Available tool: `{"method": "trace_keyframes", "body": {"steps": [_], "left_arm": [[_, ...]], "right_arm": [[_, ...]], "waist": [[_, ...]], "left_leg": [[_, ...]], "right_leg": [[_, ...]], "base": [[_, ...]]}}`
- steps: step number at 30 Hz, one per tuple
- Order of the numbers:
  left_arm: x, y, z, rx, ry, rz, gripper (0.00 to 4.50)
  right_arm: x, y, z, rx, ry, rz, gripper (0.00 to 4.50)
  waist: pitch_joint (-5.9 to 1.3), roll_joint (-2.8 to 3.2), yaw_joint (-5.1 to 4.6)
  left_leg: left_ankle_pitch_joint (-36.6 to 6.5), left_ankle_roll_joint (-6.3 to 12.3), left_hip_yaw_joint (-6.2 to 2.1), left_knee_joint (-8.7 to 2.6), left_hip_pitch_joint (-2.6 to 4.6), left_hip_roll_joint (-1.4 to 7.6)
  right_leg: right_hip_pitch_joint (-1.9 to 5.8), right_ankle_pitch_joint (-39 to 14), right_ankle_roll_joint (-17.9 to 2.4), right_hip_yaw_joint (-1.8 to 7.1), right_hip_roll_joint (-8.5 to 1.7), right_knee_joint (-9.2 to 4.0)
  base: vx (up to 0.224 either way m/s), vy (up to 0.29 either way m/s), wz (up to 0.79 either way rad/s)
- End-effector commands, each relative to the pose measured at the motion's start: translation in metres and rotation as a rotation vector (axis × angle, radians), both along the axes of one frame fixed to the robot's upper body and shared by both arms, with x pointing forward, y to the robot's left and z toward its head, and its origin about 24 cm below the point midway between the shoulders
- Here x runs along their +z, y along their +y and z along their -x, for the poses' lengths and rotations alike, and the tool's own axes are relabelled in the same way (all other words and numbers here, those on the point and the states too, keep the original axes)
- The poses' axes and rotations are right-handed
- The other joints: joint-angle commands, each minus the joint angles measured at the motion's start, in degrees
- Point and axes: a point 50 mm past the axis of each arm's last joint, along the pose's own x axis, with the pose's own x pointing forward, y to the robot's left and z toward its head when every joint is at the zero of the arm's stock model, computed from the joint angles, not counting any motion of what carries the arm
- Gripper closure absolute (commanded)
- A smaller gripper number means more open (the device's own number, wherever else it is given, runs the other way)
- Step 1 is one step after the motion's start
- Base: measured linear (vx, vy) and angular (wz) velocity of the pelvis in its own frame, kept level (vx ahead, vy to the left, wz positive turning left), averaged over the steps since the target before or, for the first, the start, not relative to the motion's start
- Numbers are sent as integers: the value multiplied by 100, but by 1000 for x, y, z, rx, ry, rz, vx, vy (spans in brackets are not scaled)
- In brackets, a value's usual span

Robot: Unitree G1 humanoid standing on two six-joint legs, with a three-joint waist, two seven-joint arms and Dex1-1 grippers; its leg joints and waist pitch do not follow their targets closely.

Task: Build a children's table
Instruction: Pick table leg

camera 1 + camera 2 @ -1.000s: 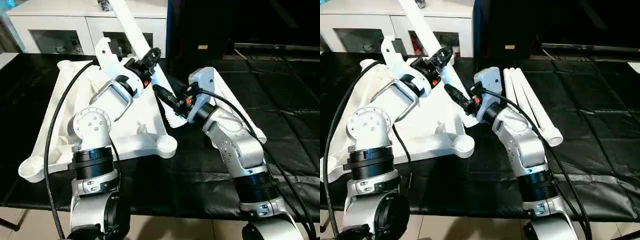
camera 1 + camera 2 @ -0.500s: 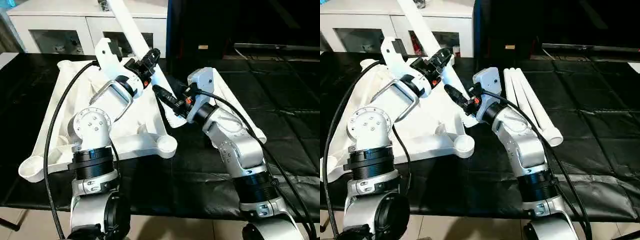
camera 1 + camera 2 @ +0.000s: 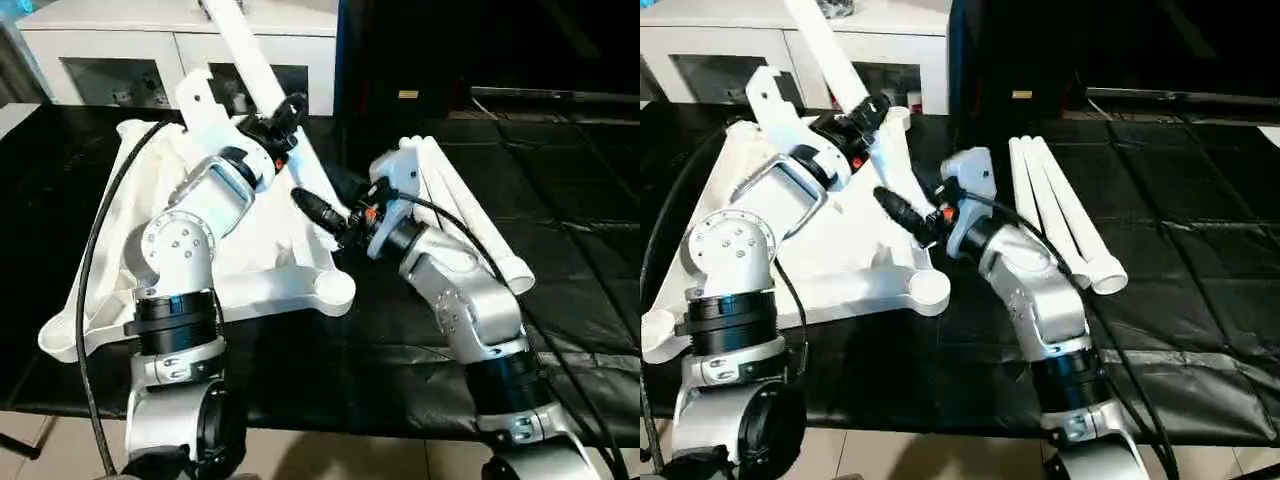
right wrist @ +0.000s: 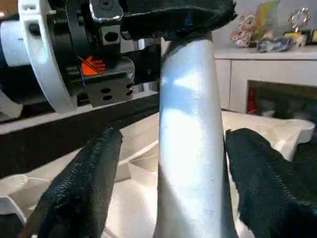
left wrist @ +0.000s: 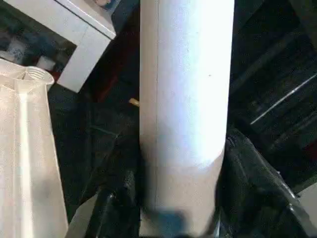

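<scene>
A white plastic table top (image 3: 215,215) lay upside down on a black-covered work surface (image 3: 560,250), its ribbed underside facing up and its rounded corner sockets at the edges. One long white tube leg (image 3: 262,75) rose at a slant from the top's far right area toward the white glass-door cabinet (image 3: 120,60) behind.

The left gripper (image 3: 281,113) was clamped around this leg partway up; in the left wrist view its black fingers (image 5: 116,188) pressed against both sides of the tube (image 5: 184,99).

The right gripper (image 3: 318,212) sat lower on the same leg, near its base. In the right wrist view its two black fingers (image 4: 81,183) stood spread on either side of the tube (image 4: 190,163), with a gap on each side, so they appeared not to be gripping it.

Three more white legs (image 3: 1060,215) lay side by side on the black surface, to the right of the table top and just beyond the right forearm.
</scene>
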Motion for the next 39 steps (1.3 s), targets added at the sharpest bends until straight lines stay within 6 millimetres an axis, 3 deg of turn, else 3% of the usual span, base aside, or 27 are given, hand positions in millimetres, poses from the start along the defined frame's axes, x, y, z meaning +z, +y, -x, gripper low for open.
{"method": "trace_keyframes", "body": {"steps": [1, 5, 9, 18, 25, 27, 28, 30, 31, 39], "left_arm": [[1, 2, -1, 9, -19, -38, 266], [1, 7, -2, 19, -22, -60, 266], [2, 17, -5, 3, -61, -198, 266], [9, 22, -1, -150, -128, -299, 266], [26, 6, 14, -426, -231, -294, 266], [28, 2, 17, -476, -251, -297, 266], [29, 0, 19, -501, -260, -296, 266], [32, -5, 24, -556, -284, -294, 266], [34, -10, 29, -601, -304, -299, 266], [37, -19, 38, -690, -336, -304, 266]], "right_arm": [[3, -3, -1, 1, 10, -23, 59], [2, -6, -3, -57, -51, 78, 34], [6, -18, 3, 1, -80, 55, 0], [20, -38, 2, 61, -9, -23, 0], [25, -45, -4, 167, 33, 41, 0], [26, -44, -1, 239, 60, 39, 0], [27, -44, 0, 276, 80, 41, 0], [27, -44, 3, 342, 132, 51, 0], [25, -43, 5, 392, 159, 79, 0], [18, -38, 7, 481, 213, 124, 0]], "waist": [[-409, 81, -8], [-415, 63, -10], [-414, 66, -1], [-423, 67, 9], [-411, 38, 14], [-415, 30, 18], [-413, -3, 7], [-412, 10, 10], [-414, -26, 13], [-413, -51, 26]], "left_leg": [[-111, 166, 18, -334, 24, 89], [-41, 2, 22, -329, 15, 76], [-98, 39, 16, -337, 19, 76], [-29, 33, 18, -342, 32, 75], [-106, -24, 43, -342, 23, 83], [-61, 28, 47, -334, 16, 82], [-67, 72, 53, -335, 15, 72], [-9, 112, 48, -330, 11, 78], [10, 138, 53, -326, 11, 79], [50, 153, 68, -319, 0, 87]], "right_leg": [[414, 660, -1390, 200, -312, -319], [430, 781, -1329, 193, -305, -312], [437, 706, -1257, 190, -304, -311], [438, 804, -1392, 185, -306, -289], [434, 586, -1467, 190, -319, -293], [443, 658, -1496, 189, -322, -291], [456, 665, -1513, 189, -306, -294], [451, 663, -1531, 186, -311, -287], [458, 645, -1536, 189, -312, -286], [442, 447, -1528, 189, -327, -292]], "base": [[0, 0, 0], [0, 0, 0], [0, 0, 0], [0, 0, 0], [0, 0, 0], [0, 0, 0], [0, 0, 0], [0, 0, 0], [0, 0, 0], [0, 0, 0]]}}
